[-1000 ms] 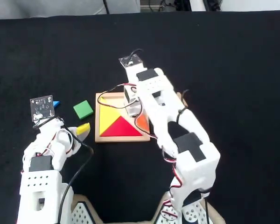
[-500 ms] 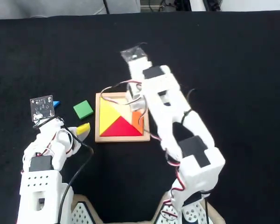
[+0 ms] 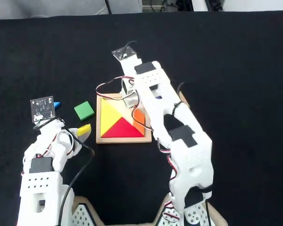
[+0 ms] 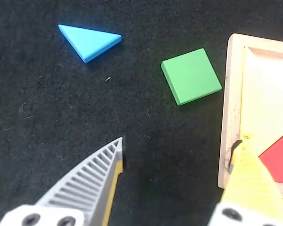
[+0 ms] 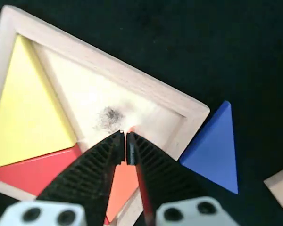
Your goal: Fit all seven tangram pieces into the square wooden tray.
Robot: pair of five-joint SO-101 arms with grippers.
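The square wooden tray (image 3: 100, 117) (image 5: 108, 70) (image 4: 232, 108) holds a yellow triangle (image 3: 110, 116) (image 5: 26, 110), a red triangle (image 3: 122, 128) (image 5: 35, 172) and an orange piece (image 3: 139, 117) (image 5: 121, 190). My right gripper (image 5: 123, 137) (image 3: 130, 100) is shut with nothing in it, its tips over the tray's bare floor by the orange piece's corner. A dark blue triangle (image 5: 213, 147) lies just outside the tray's rim. On the cloth lie a green square (image 3: 84, 111) (image 4: 191, 76) and a light blue triangle (image 3: 57, 104) (image 4: 90, 40). My left gripper (image 4: 177, 153) (image 3: 83, 131) stands open beside the tray.
A tan wooden piece (image 5: 280, 186) (image 3: 182, 98) lies beyond the dark blue triangle, partly behind the right arm. The black cloth (image 3: 236, 70) covers the whole table, with open room to the right and far side.
The right arm moved slightly farther out and a little left over the tray. The left arm has stayed still.
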